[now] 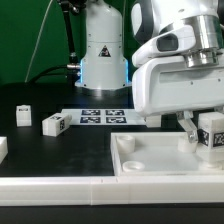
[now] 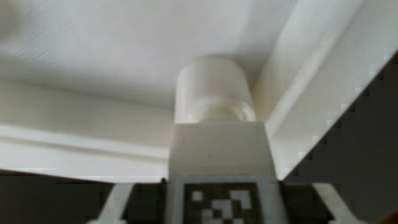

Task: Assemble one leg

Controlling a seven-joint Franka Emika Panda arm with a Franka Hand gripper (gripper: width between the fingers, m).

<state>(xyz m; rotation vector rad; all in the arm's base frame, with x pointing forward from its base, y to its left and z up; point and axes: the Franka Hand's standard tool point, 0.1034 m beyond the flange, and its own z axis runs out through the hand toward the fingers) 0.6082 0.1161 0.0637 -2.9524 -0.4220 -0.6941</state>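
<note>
Gripper: I read the gripper point(image 1: 203, 130) as clamped on a leg at the exterior view's right, with the block sitting squarely in its grasp.
Leg: the leg point(image 1: 211, 137) is held just above the far right part of the rimmed piece, with its marker tag point(image 1: 212, 140) facing the exterior camera. In my wrist view the leg point(image 2: 219, 150) fills the middle, and the tag point(image 2: 222, 203) is at the end nearest the lens.
Post: a round white post of the square piece stands beyond the leg's far end, in an inner corner of the raised rim. I cannot tell whether it touches.
Square piece: the large white square piece point(image 1: 150, 162) lies flat on the black table point(image 1: 60, 160).
Spare legs: one spare leg point(image 1: 22, 113) stands and a second spare leg point(image 1: 53, 123) lies on its side toward the exterior view's left, well apart from the square piece.
Marker board: the marker board point(image 1: 100, 116) lies flat near the second spare leg, in front of the robot base point(image 1: 104, 55).
</note>
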